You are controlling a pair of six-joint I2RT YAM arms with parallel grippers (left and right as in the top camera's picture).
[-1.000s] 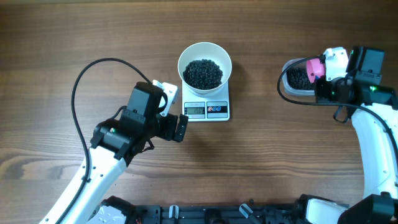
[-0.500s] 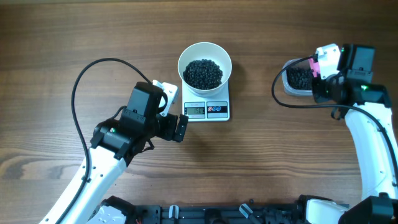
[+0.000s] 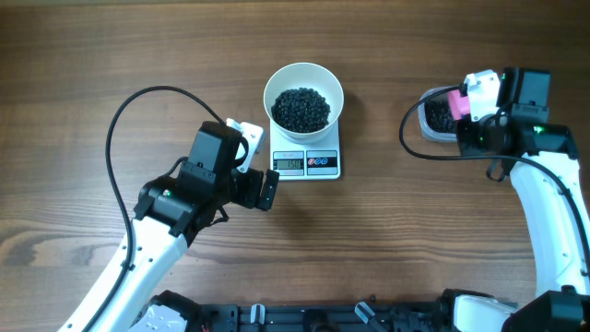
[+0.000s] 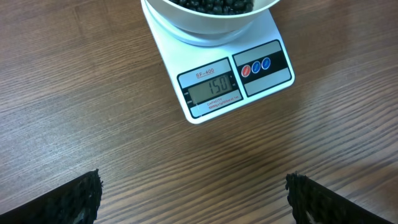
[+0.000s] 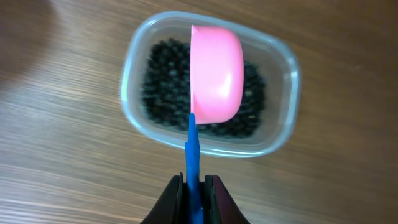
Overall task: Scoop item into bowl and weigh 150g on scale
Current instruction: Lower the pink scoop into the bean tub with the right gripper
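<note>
Left side. Left fingers (image 4: 71, 200) spread fully apart, nothing held; only the two dark textured tips show at the lower corners of the wrist view. Bare wooden surface (image 4: 93, 93) lies between them. Ahead of the tips, roughly centred between them and clear of both, sits the scale (image 4: 171, 53), skewed to the fingers' line. Its display (image 4: 214, 87) faces the fingers and reads 150; small round buttons (image 4: 255, 66) sit beside it, toward the right-hand finger. Beyond the display the bowl (image 4: 205, 25) rests on the scale platform, black beads (image 4: 211, 5) heaped inside.

Right side. Right fingers (image 5: 173, 200) pinched shut on a thin blue handle (image 5: 193, 155) that runs straight out from between the tips. At its far end is the pink scoop (image 5: 216, 74), smooth outer side toward the wrist camera; contents not visible. Beyond the scoop is the clear tub (image 5: 283, 68) on the surface, with more black beads in it on both sides of the scoop. Contact between scoop and beads: cannot tell.
</note>
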